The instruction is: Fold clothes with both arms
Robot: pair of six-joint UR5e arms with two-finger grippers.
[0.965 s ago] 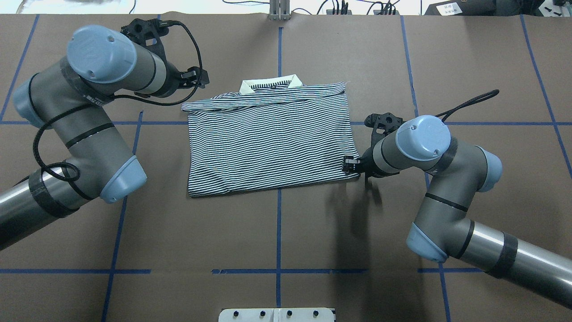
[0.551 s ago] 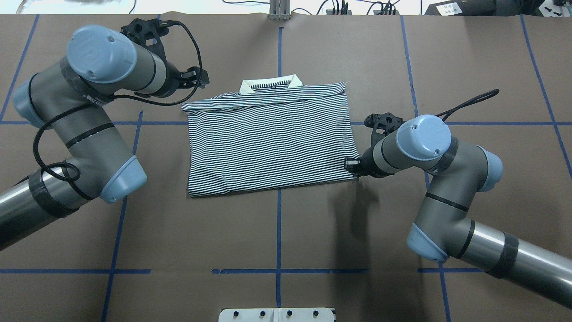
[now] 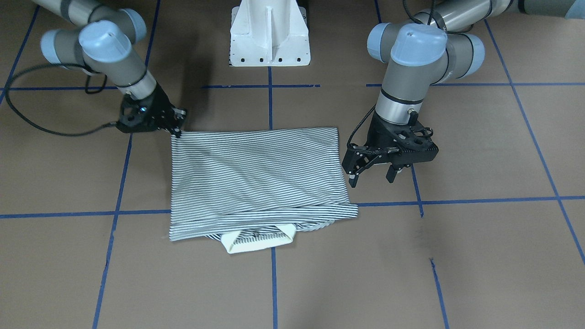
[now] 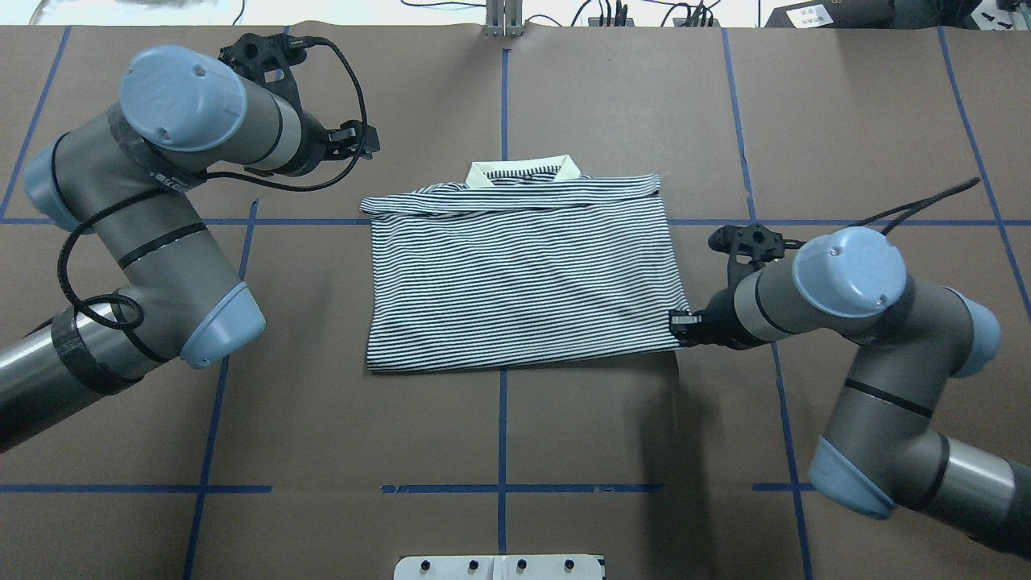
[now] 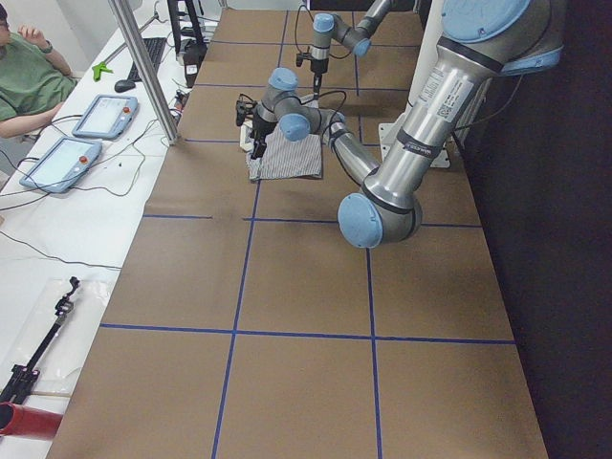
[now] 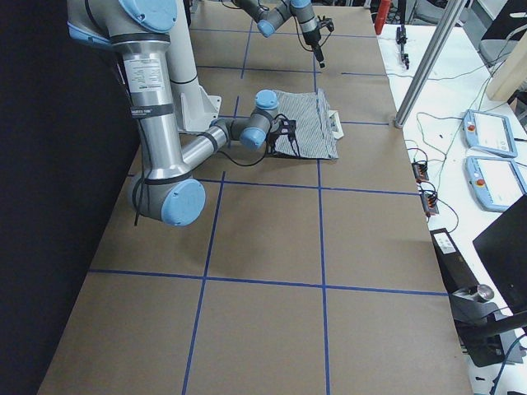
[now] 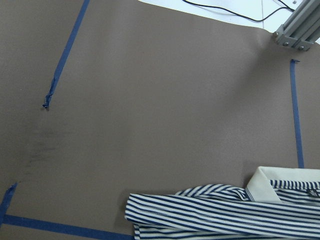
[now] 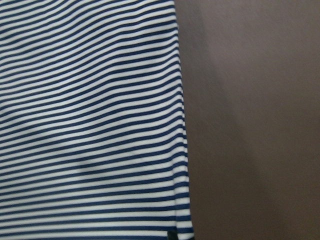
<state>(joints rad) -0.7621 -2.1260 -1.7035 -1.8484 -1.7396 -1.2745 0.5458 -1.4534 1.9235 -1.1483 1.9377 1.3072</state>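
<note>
R gripper [image 3: 177,131] pinched polo shirt [image 3: 256,173] at a corner — prob. to tug it across the table; L gripper [image 3: 371,182] hung wide-spread beside it.

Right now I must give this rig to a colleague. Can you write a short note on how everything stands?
Grip: left end effector open, empty, hovering beside the shirt toward its collar end; right end effector seems shut on the shirt's near right corner.
Position: shirt lies flat on the table.
Done: folded into a rough rectangle.
To do: remaining folds, probably in half, then release.
</note>
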